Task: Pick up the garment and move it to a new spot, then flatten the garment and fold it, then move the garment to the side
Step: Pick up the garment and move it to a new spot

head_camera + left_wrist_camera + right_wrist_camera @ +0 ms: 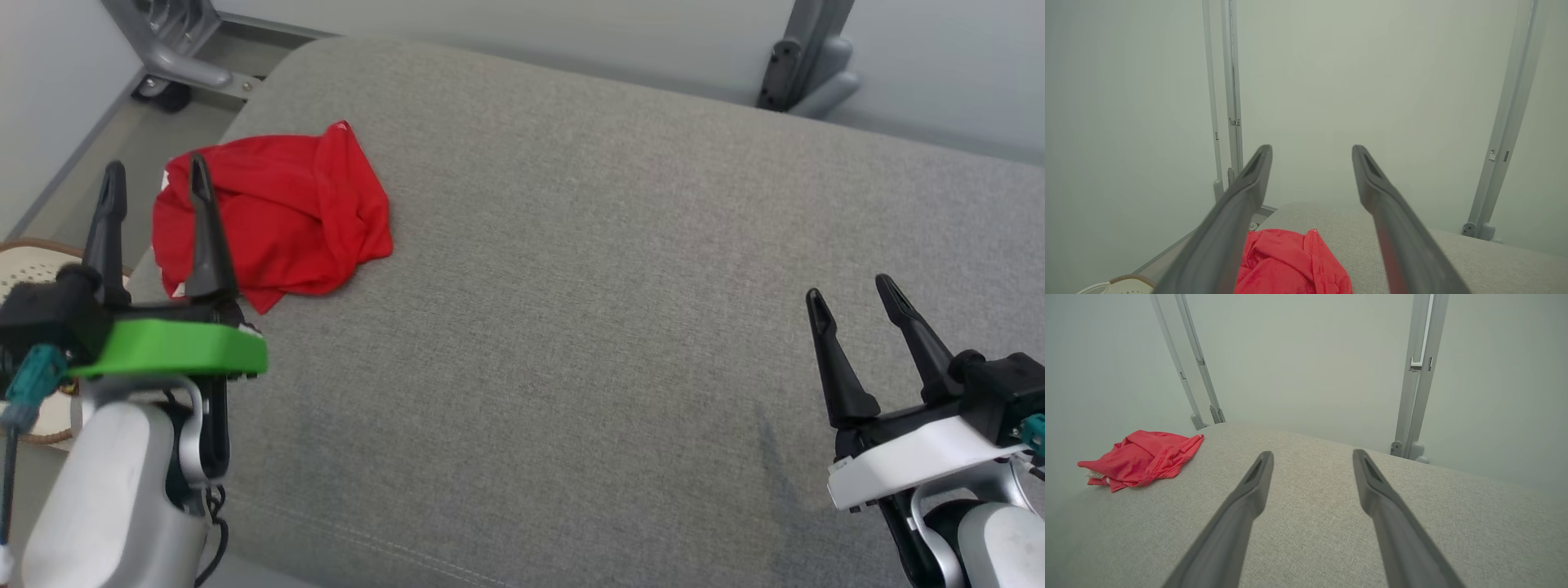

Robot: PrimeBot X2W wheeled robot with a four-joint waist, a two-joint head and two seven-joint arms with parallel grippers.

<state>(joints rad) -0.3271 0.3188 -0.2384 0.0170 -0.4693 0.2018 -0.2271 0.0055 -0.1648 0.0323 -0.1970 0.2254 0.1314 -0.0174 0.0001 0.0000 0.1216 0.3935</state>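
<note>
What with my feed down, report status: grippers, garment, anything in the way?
Left gripper open, empty, by the garment. Right gripper open, empty, over bare cushion. Garment crumpled at cushion's left end, not held. Nothing seen in the way.

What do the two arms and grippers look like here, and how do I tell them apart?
Both grippers have two long, dark, tapering fingers on a black base. The left gripper sits on a bright green wrist plate, the right gripper on a white plate. Forearms are pale silver-grey; a teal connector and a black cable show at the left wrist.
</note>
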